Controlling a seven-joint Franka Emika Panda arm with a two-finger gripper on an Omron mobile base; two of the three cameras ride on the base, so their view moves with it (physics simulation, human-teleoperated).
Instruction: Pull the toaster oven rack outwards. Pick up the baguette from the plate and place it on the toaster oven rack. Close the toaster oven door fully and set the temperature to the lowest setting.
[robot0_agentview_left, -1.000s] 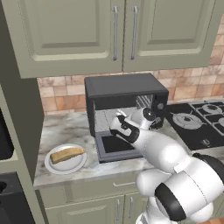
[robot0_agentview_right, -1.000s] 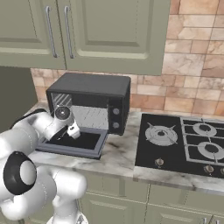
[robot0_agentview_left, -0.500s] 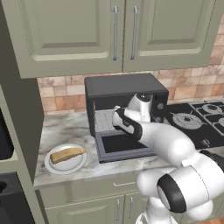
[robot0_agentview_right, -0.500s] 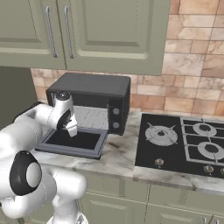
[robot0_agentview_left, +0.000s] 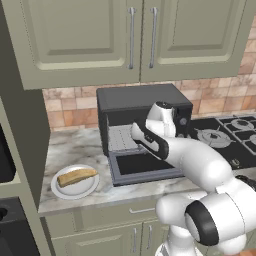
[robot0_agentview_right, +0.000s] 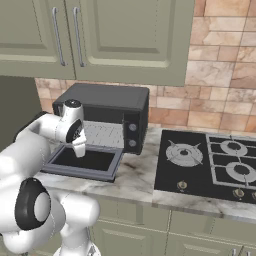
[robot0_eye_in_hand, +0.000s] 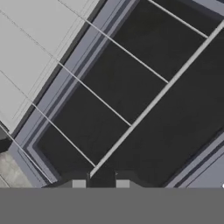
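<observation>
The toaster oven (robot0_agentview_left: 144, 99) (robot0_agentview_right: 106, 97) stands on the counter with its toaster oven door (robot0_agentview_left: 145, 168) (robot0_agentview_right: 84, 161) folded down flat. The toaster oven rack (robot0_agentview_left: 121, 138) (robot0_agentview_right: 103, 134) lies in the cavity's mouth. My gripper (robot0_agentview_left: 136, 132) (robot0_agentview_right: 80, 148) (robot0_eye_in_hand: 100, 183) reaches down at the rack's front edge. In the hand view a rack wire (robot0_eye_in_hand: 144, 109) runs into the narrow gap between the fingertips (robot0_eye_in_hand: 78, 183), over the door's dark glass (robot0_eye_in_hand: 144, 65), so the gripper is shut on the rack. The baguette (robot0_agentview_left: 76, 176) lies on the plate (robot0_agentview_left: 75, 191), left of the door.
A gas stove (robot0_agentview_left: 220, 134) (robot0_agentview_right: 212, 160) sits right of the oven. The oven's knobs (robot0_agentview_right: 131, 135) line its right strip. Wall cabinets (robot0_agentview_left: 130, 35) hang above, and a tall dark unit (robot0_agentview_left: 15, 150) borders the counter on the left.
My hand has tilted upright at the rack's front edge, and its jaws have shut there. The baguette and plate have not moved.
</observation>
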